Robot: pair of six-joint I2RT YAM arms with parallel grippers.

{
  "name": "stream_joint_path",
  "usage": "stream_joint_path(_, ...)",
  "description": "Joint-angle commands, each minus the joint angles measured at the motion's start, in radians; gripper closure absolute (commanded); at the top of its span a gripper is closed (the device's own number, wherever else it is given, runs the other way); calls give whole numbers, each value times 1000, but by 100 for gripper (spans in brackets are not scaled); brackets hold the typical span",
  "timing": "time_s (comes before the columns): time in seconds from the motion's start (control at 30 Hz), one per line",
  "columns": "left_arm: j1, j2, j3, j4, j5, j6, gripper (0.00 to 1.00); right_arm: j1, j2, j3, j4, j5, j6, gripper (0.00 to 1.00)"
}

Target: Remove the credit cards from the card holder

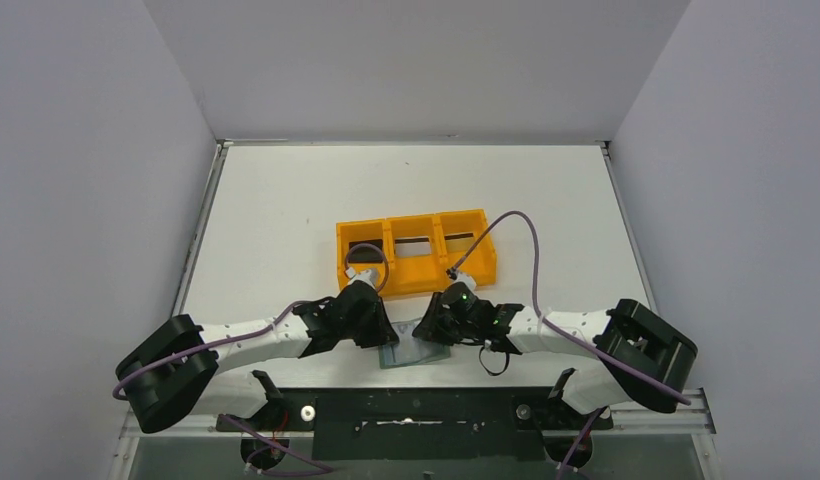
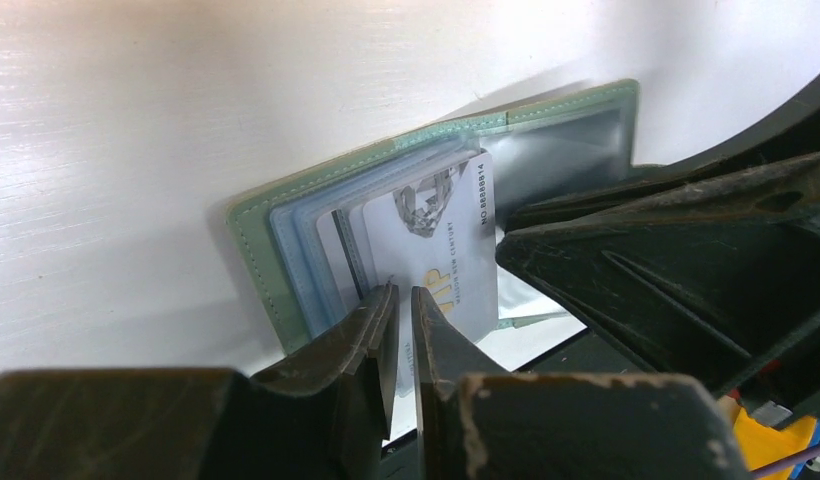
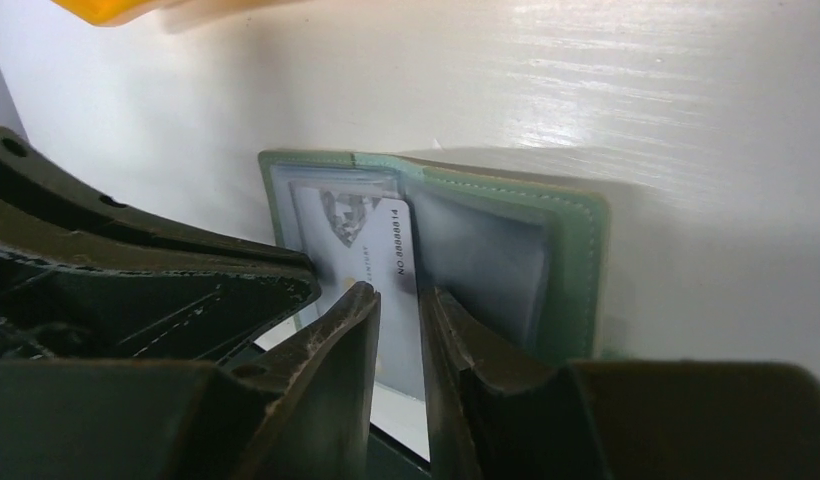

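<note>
The wallet [image 1: 418, 354] lies open at the middle of the near edge of the table [image 1: 286, 200], where both arms reach it. The left gripper [image 2: 404, 296] is almost closed around the grey card [image 2: 436, 240], probably to pull it out; I cannot tell if it really pinches. The right gripper [image 3: 398, 296] is slightly open at the wallet's fold.

Bright overhead light, streaky glare on the table [image 2: 136, 120], blurry foreground.

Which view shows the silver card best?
Left wrist: the silver card shows most of its face and print. Right wrist shows a narrower strip of it; in top external it cannot be made out.
</note>
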Motion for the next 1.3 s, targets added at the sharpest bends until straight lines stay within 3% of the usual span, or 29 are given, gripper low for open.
stream_joint_path(0.0, -4, 26, -30, -94, -23, 12, 89, 7, 33, 24, -39, 42, 21, 75)
stream_joint_path(0.17, -4, 25, -29, -98, -24, 15, 90, 13, 86, 12, 28, 2, 29, 75)
stream_joint_path(0.37, -4, 25, -23, -109, -24, 19, 91, 20, 86, 0, 117, -30, 34, 93)
stream_joint_path(0.6, -3, 15, -19, -148, -56, 17, 94, -2, -3, -52, 115, -7, 38, 100)
stream_joint_path(0.97, -2, 44, -5, -155, -61, 25, 97, -41, -38, -115, 170, -48, 53, 100)
stream_joint_path(1.27, -2, 38, 1, -154, -57, 33, 98, -56, -66, -127, 118, -25, 55, 99)
